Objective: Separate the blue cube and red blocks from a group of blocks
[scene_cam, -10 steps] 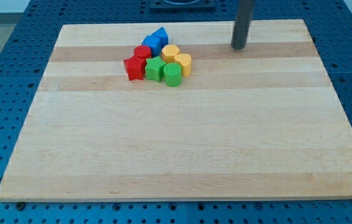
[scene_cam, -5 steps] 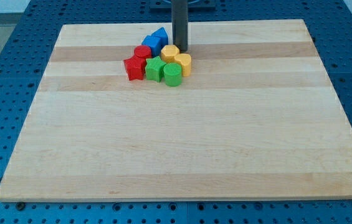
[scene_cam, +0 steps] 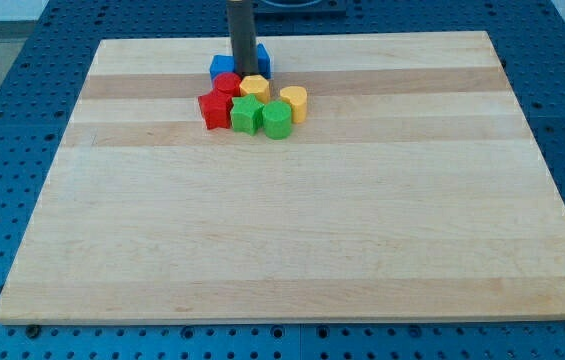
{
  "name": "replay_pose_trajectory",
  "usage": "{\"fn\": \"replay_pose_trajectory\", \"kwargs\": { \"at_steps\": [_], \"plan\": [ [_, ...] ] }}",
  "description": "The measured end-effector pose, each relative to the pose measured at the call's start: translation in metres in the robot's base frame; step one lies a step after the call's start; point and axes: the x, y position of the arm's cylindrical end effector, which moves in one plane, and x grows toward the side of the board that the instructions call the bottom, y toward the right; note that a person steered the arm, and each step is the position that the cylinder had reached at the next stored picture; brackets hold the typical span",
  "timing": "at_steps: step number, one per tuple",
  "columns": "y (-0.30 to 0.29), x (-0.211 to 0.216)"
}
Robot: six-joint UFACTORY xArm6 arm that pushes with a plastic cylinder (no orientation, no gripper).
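Observation:
My tip (scene_cam: 242,74) stands at the top of a tight group of blocks near the view's top, left of centre. It sits between two blue blocks: a blue cube (scene_cam: 222,68) just to its left and a second blue block (scene_cam: 263,58) to its right, partly hidden by the rod. A red cylinder (scene_cam: 227,85) lies just below the blue cube, touching it. A red star-shaped block (scene_cam: 214,109) lies below that at the group's left edge. A yellow block (scene_cam: 255,88) sits right under the tip.
A second yellow block (scene_cam: 295,102), a green block (scene_cam: 247,115) and a green cylinder (scene_cam: 278,119) form the group's lower right. All rest on a wooden board (scene_cam: 312,230), which lies on a blue perforated table (scene_cam: 2,120).
My tip has swept left from the view's upper right into the top of the group. The blue cube and one yellow block have shifted left; the two blue blocks are now parted by the rod.

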Motion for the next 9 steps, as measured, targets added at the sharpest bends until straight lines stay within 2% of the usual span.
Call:
{"fn": "replay_pose_trajectory", "kwargs": {
  "at_steps": [2,4,6,9],
  "plan": [
    [-0.055,0.007],
    [-0.083,0.05],
    [-0.083,0.061],
    [-0.025,0.066]
  ]
}}
